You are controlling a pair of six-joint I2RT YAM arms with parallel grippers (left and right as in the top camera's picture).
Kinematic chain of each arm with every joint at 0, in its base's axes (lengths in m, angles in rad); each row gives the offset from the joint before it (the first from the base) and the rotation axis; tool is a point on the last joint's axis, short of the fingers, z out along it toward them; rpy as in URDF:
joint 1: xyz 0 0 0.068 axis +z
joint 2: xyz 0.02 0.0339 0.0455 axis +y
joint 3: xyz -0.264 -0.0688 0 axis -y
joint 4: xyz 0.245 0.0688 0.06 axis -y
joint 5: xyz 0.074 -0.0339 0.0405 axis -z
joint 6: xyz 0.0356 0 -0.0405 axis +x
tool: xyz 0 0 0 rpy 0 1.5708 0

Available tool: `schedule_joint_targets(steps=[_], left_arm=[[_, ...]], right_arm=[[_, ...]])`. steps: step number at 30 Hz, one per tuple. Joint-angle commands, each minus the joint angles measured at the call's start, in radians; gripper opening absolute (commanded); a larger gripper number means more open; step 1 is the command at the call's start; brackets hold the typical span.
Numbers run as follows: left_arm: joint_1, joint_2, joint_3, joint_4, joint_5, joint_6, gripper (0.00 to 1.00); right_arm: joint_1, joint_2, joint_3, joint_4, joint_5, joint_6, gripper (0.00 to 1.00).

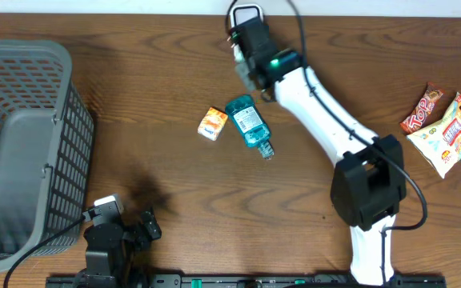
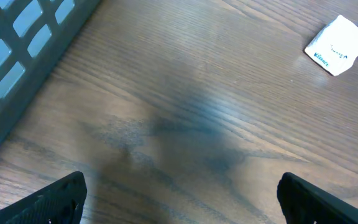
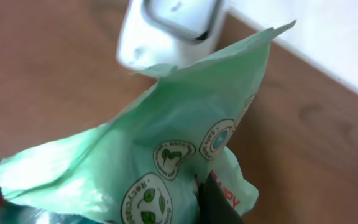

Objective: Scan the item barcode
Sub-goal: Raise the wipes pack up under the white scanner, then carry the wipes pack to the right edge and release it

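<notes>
right end effector (image 1: 245,70) clamped tight on a green packet (image 3: 166,155), held right by the white scanner (image 3: 169,25), far edge of the worktop (image 1: 134,96), left end effector (image 2: 179,196) wide open, holding nothing

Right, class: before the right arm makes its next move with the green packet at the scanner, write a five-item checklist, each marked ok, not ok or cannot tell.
1. Right pincer shut on green packet: ok.
2. Packet held close to white scanner: ok.
3. Barcode turned toward scanner: cannot tell.
4. Left pincer open, away from the scanner: ok.
5. Blue bottle and orange box lie apart from right arm: ok.
</notes>
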Motion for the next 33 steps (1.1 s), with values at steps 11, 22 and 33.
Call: schedule_joint_targets(steps=[11, 22, 33], left_arm=[[-0.002, -0.001, -0.003, -0.032, 0.005, 0.013, 0.98], [-0.002, -0.001, -0.003, -0.032, 0.005, 0.013, 0.98], [-0.002, -0.001, -0.003, -0.032, 0.005, 0.013, 0.98]], right_arm=[[-0.049, 0.130, 0.053, 0.432, 0.057, -0.368, 0.01], [-0.046, 0.429, 0.347, 0.528, 0.298, -0.748, 0.01], [-0.062, 0.408, 0.347, 0.498, 0.358, -0.732, 0.01]])
